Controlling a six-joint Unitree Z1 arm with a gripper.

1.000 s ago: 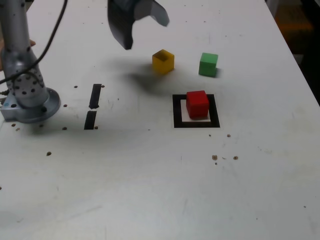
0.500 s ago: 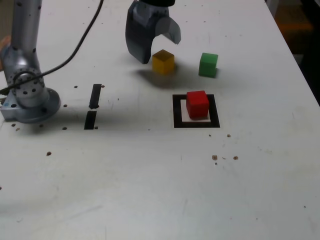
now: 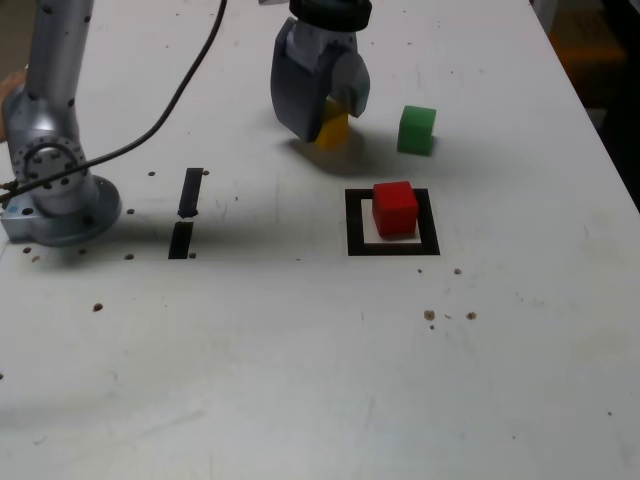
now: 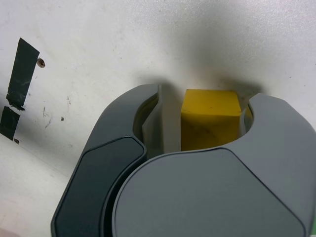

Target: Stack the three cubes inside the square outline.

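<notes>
Red cube (image 3: 395, 208): set inside the taped square outline (image 3: 393, 249); likely base, top bare. Yellow cube (image 4: 210, 118): beyond the outline, between the gripper's (image 4: 208, 92) parted jaws, unclamped; unstacked. Green cube (image 3: 416, 130): beyond the outline, unstacked. Two black tape strips (image 3: 190, 192): outline's left in the exterior view, obstructing nothing.

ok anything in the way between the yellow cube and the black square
Nothing visible on the table between the yellow cube and the square outline, but the red cube sits inside it.
</notes>
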